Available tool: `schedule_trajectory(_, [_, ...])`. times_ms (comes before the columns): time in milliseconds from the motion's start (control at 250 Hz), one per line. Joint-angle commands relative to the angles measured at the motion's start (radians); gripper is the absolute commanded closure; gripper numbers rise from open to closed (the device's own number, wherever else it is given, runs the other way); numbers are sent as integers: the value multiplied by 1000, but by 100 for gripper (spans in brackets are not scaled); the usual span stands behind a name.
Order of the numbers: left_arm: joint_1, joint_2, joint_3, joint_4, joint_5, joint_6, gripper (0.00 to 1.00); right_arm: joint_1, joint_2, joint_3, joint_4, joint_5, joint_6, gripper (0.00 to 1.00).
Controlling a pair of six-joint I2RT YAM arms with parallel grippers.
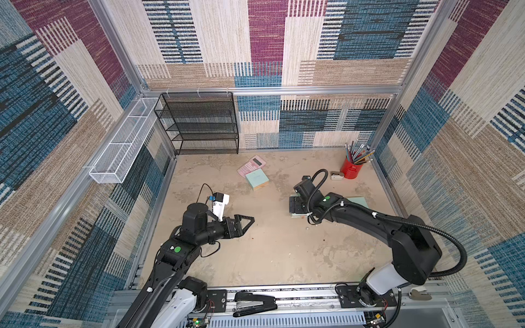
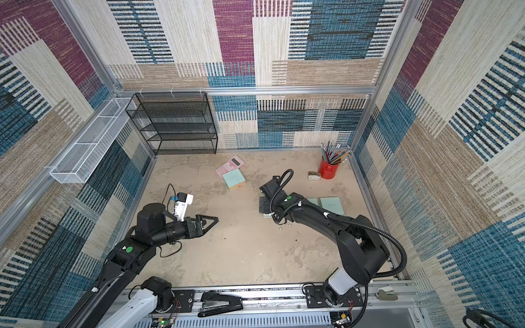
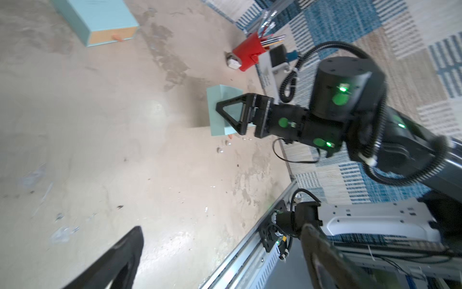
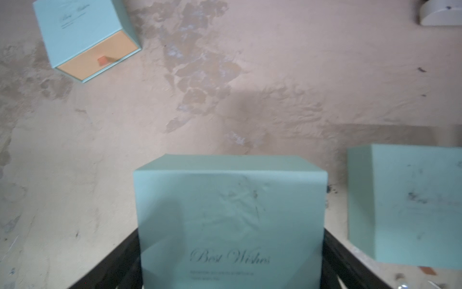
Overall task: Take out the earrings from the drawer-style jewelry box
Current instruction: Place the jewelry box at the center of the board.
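My right gripper (image 4: 231, 232) is shut on a mint-green jewelry box (image 4: 230, 200) lettered "Best Wishes", with one black finger against each side of it. In the left wrist view the same gripper (image 3: 232, 117) holds this box (image 3: 221, 100) just above the floor. Up to three tiny glinting earrings (image 3: 220, 150) lie on the floor beside it, and they show as specks in a top view (image 2: 279, 223). A second mint box (image 4: 405, 205) lies next to the held one. My left gripper (image 3: 225, 250) hovers open and empty over bare floor to the left (image 1: 250, 220).
A third mint box (image 1: 257, 180) with a tan drawer front rests just in front of a pink calculator (image 1: 251, 164). A red pencil cup (image 1: 351, 167) and a small white object (image 1: 337, 176) stand at the back right. A black mesh rack (image 1: 199, 125), a white wire basket (image 1: 122, 142) and a black stapler (image 1: 254, 304) line the edges.
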Motion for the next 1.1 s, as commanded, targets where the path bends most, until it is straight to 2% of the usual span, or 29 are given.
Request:
schedule_trajectory(0, [-55, 21, 33, 118, 67, 33, 1, -48, 2, -9, 66, -50, -99, 12])
schedule_trajectory(132, [-125, 64, 77, 140, 63, 60, 2, -98, 24, -25, 80, -78, -137, 12])
schedule_trajectory(264, [-153, 90, 113, 134, 46, 96, 1, -131, 43, -29, 88, -104, -159, 12])
schedule_trajectory(400, [-154, 119, 141, 104, 34, 131, 2, -138, 70, -28, 96, -117, -162, 13])
schedule_trajectory(1100, [-153, 120, 102, 110, 19, 107, 1, -141, 116, -74, 113, -122, -124, 12])
